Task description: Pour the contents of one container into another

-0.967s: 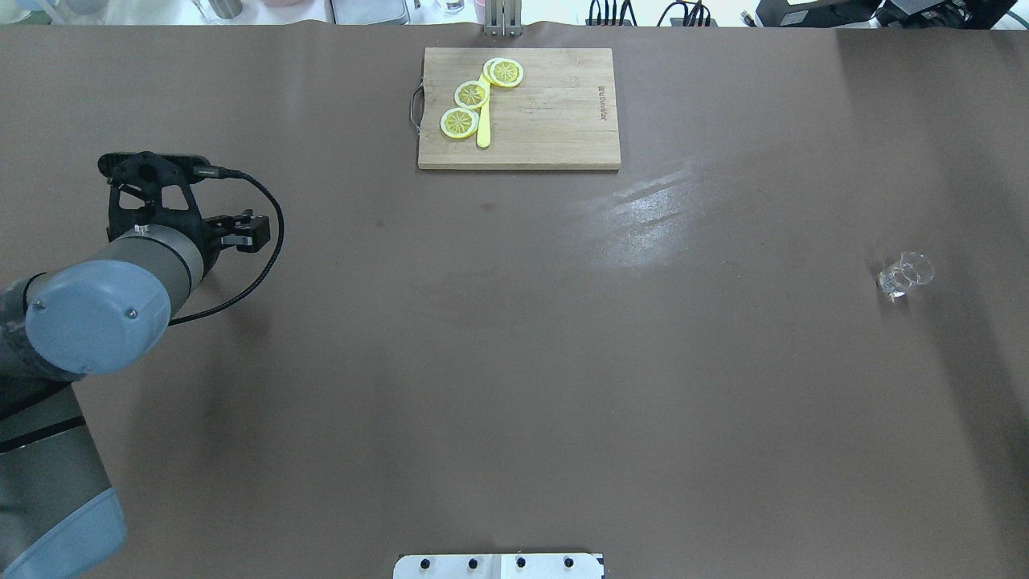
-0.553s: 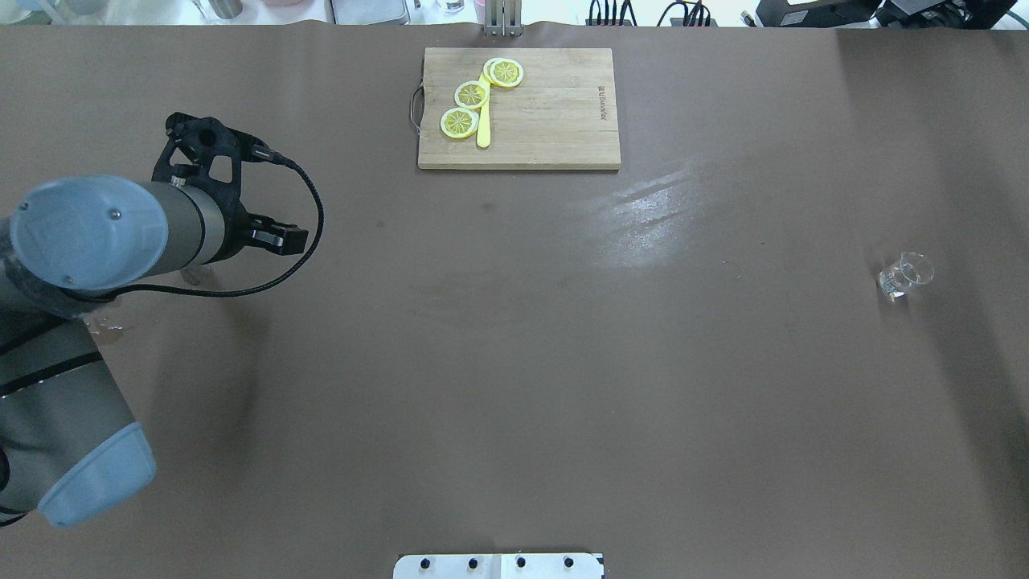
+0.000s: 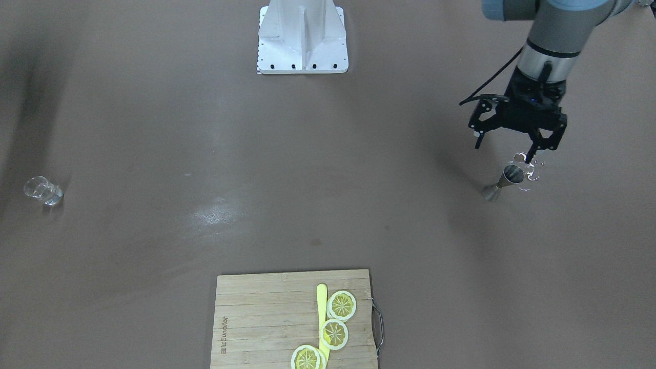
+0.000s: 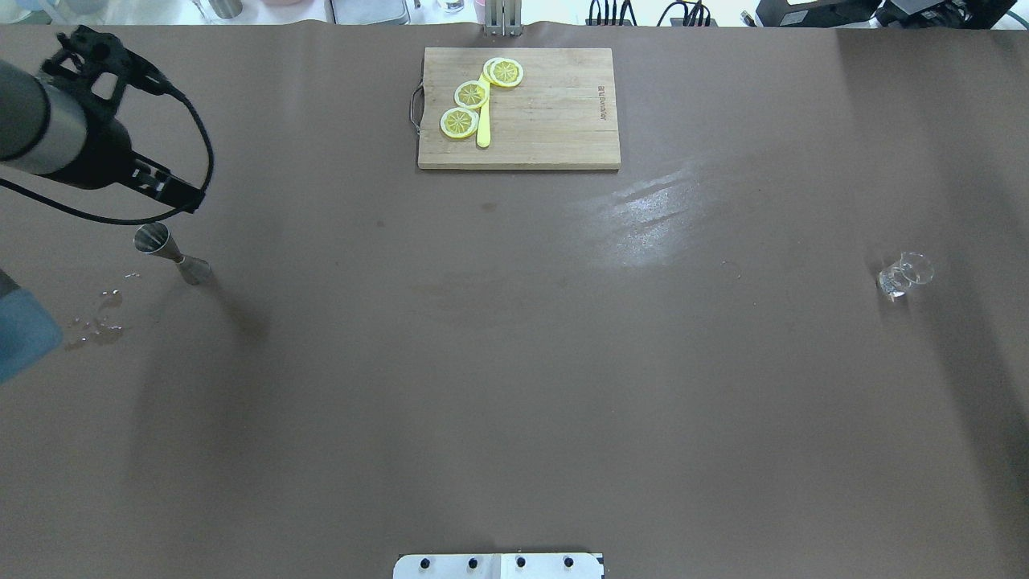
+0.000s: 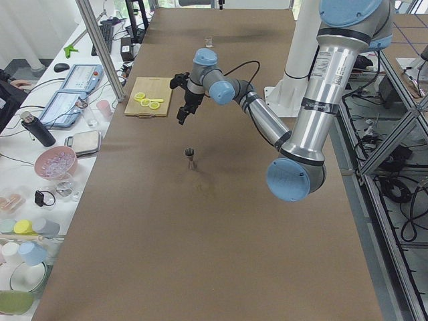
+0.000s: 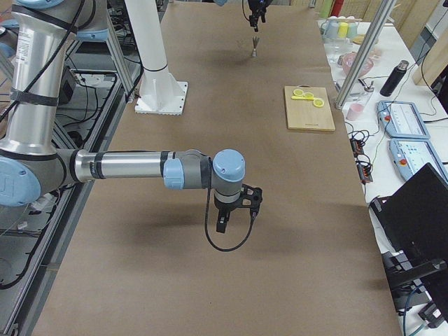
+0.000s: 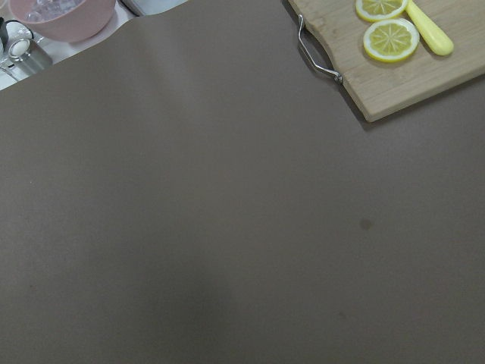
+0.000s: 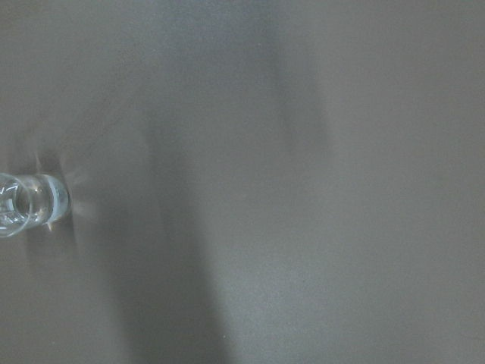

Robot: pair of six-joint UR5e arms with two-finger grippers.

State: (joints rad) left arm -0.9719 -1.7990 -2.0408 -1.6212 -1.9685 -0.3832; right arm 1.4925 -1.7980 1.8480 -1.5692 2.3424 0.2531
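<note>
Two vessels stand on the desk, well apart. Only one marking shows: a short burnt-in mark along one end of the cutting board (image 4: 518,108), too small to read.

The jigger (image 4: 171,256) is grey metal, two cones joined at a narrow waist. It stands upright and free on the robot's left side of the desk. Scattered wet drops (image 4: 96,322) lie on the cover just beside it. The glass (image 4: 904,274) is clear, short and round, and sits upright far over on the robot's right side.

The left gripper (image 3: 544,146) hangs above the jigger, clear of it, with its jaws parted and holding nothing. The right gripper (image 6: 234,213) hovers low over bare desk near the glass; its jaws are apart.

The board is pale slatted wood with a wire loop handle (image 4: 416,108). It carries four lemon slices (image 4: 471,94) and a yellow stick (image 4: 483,121).

The desk (image 4: 514,362) has a matte brown cover with one glossy patch. A white base plate (image 3: 302,38) is bolted at the robot's edge. A pink bowl (image 5: 55,162) and a dark bottle (image 5: 37,129) stand alongside, off the brown cover.
</note>
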